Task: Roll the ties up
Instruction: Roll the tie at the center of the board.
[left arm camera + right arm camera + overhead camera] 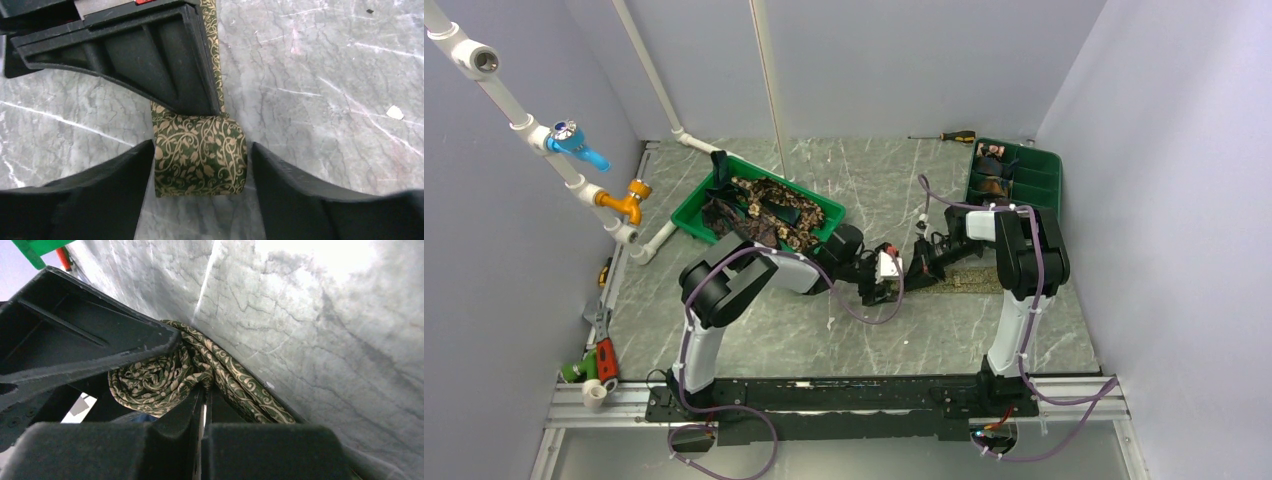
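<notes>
A green tie with a gold vine pattern (200,155) lies on the marbled table, its near end wound into a short roll. My left gripper (200,172) is open, with one finger on each side of that roll. The left finger touches the roll's edge and the right finger stands just apart from it. My right gripper (204,395) is shut on bunched fabric of the same tie (155,380). It shows as a black body (125,50) just beyond the roll. From above, both grippers (886,285) (921,265) meet at mid-table, and the tie's strip (972,283) trails right.
A green tray (689,210) heaped with loose ties stands at the back left. A divided green tray (1044,165) holding coiled ties stands at the back right, with a screwdriver (949,136) beside it. White pipes with taps run along the left wall, and hand tools (602,355) lie at the near left.
</notes>
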{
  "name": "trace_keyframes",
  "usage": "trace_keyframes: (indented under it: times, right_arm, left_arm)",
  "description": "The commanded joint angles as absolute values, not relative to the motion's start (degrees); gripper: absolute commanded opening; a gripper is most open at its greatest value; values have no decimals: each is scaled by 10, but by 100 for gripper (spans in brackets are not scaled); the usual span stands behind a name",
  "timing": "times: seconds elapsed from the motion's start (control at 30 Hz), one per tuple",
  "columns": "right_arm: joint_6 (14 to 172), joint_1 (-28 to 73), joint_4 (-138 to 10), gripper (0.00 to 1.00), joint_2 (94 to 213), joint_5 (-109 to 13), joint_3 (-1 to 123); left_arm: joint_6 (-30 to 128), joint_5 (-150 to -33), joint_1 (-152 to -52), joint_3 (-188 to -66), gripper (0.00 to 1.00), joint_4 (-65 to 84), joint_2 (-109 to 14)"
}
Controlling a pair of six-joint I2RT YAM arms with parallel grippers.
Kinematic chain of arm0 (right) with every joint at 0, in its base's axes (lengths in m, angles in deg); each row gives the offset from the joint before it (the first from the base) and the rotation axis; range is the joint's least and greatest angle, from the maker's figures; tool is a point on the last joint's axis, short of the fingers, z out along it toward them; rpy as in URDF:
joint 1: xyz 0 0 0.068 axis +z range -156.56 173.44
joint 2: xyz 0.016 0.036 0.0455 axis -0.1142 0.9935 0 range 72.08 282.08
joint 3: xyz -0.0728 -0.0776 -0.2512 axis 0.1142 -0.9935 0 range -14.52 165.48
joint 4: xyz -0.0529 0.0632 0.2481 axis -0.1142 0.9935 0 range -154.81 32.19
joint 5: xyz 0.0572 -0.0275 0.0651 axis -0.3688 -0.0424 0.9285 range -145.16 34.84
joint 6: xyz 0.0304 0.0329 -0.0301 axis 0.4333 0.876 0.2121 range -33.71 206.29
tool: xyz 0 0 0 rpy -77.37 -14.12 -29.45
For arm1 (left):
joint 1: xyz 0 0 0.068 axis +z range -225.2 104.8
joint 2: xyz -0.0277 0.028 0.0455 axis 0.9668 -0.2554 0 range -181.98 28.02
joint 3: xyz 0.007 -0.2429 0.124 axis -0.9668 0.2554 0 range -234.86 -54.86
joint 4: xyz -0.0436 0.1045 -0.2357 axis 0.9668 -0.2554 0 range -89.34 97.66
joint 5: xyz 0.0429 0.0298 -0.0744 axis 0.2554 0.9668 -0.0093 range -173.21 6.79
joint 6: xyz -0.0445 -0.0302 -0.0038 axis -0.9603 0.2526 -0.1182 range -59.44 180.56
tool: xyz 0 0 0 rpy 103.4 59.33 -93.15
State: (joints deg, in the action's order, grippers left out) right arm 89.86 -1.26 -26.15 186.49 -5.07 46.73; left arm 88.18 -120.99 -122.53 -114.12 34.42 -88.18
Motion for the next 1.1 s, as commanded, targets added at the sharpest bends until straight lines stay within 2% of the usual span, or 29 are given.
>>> trace_keyframes:
  times: [0.0,0.13,0.23,0.27,0.33,0.43,0.57,0.77,0.97,1.07]
  right_arm:
    - [845,4,-260,0,1874,-119,458]
    - [856,22,-280,0,1850,-95,447]
    - [862,26,-294,1,1814,-73,441]
    - [862,26,-295,5,1800,-69,440]
    - [862,25,-299,13,1762,-61,436]
    - [862,25,-296,18,1725,-52,436]
    - [889,25,-304,24,1734,-56,444]
    - [921,43,-328,54,1729,-19,443]
    - [947,62,-348,55,1759,-24,459]
    - [952,65,-353,48,1780,-17,471]
  left_arm:
    - [896,-1206,-1236,-1161,70,346,-893]
    - [907,-1209,-1235,-1143,38,302,-878]
    - [888,-1211,-1226,-1104,25,268,-849]
    - [874,-1213,-1222,-1095,23,252,-841]
    - [849,-1225,-1208,-1083,21,219,-834]
    - [830,-1234,-1201,-1070,20,200,-833]
    - [811,-1230,-1200,-1075,20,189,-841]
    - [768,-1186,-1199,-1112,21,157,-856]
    - [766,-1165,-1200,-1128,23,136,-865]
    - [774,-1158,-1203,-1131,23,126,-865]
